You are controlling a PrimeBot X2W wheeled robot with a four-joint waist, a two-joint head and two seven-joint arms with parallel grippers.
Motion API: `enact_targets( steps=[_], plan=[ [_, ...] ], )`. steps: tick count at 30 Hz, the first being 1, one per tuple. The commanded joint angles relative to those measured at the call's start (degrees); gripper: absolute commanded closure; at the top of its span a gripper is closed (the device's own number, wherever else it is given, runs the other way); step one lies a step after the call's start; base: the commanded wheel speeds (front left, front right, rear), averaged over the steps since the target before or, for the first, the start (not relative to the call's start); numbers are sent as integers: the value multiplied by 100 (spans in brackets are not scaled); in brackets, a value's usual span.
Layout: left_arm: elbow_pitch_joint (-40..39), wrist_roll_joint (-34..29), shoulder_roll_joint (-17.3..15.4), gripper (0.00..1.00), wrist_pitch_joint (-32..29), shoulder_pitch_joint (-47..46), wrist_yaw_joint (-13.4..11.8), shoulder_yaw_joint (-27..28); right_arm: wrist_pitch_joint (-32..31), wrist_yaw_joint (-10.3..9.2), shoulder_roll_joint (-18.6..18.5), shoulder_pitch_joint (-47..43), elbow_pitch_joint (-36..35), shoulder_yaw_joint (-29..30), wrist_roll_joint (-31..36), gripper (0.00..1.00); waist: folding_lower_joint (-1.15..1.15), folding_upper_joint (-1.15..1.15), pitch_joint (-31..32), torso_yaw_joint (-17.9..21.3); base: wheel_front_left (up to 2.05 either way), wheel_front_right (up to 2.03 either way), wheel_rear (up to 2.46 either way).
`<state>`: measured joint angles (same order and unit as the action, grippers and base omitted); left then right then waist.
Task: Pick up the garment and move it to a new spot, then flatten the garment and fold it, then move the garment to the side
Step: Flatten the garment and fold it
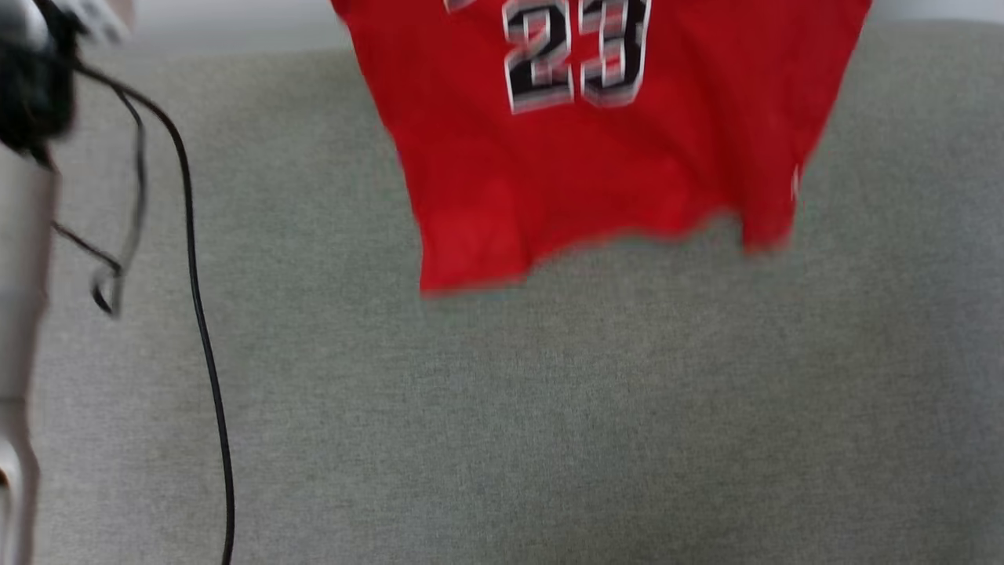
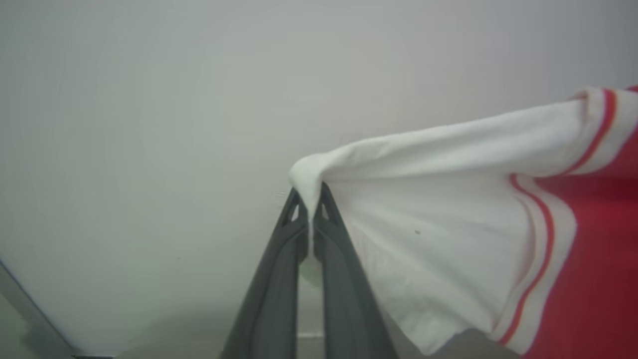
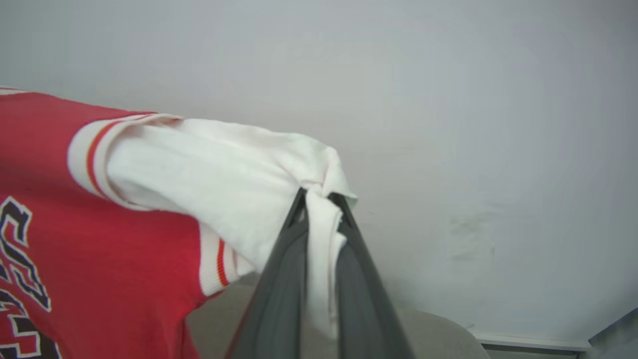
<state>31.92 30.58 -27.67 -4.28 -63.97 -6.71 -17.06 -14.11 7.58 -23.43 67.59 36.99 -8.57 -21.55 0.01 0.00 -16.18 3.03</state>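
The garment [image 1: 596, 149], a red jersey with a dark, white-outlined "23", hangs in the air above the grey cushion [image 1: 549, 408]; its hem dangles free near the middle of the head view. My left gripper [image 2: 310, 204] is shut on the tip of one white sleeve of the garment [image 2: 438, 239]. My right gripper [image 3: 319, 202] is shut on the other white sleeve of the garment [image 3: 224, 174], with cloth bunched between its fingers. The jersey is stretched out between the two grips. Its collar is out of view.
The grey fabric cushion spreads wide below the jersey. A pale forearm [image 1: 20, 329] and black cables [image 1: 196, 298] run down the left edge of the head view. A plain pale wall [image 2: 174, 124] stands behind both wrists.
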Motion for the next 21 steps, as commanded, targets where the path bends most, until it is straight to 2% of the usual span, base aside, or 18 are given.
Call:
enact_targets(
  steps=[1,6,12,16,21],
  plan=[
    [88,-86,-120,100,119,-347,-39,82,87,-16,-24,323,43,97,151,100,-1,0,-271,46,0,0,0],
    [360,-295,-177,100,455,-1374,-13,91,349,-17,26,1316,213,312,472,100,-1,0,-753,16,0,0,0],
    [672,-381,-77,100,694,-2247,56,54,639,-16,150,2191,514,314,693,100,-1,0,-1354,-62,0,0,0],
    [872,-352,75,100,780,-2406,91,-6,778,-15,255,2422,788,184,644,100,-1,0,-1666,-97,0,0,0],
    [1088,-208,269,100,912,-2151,141,-12,969,-14,442,2326,1142,-45,452,100,-1,0,-1887,-134,0,0,0]
  ],
)
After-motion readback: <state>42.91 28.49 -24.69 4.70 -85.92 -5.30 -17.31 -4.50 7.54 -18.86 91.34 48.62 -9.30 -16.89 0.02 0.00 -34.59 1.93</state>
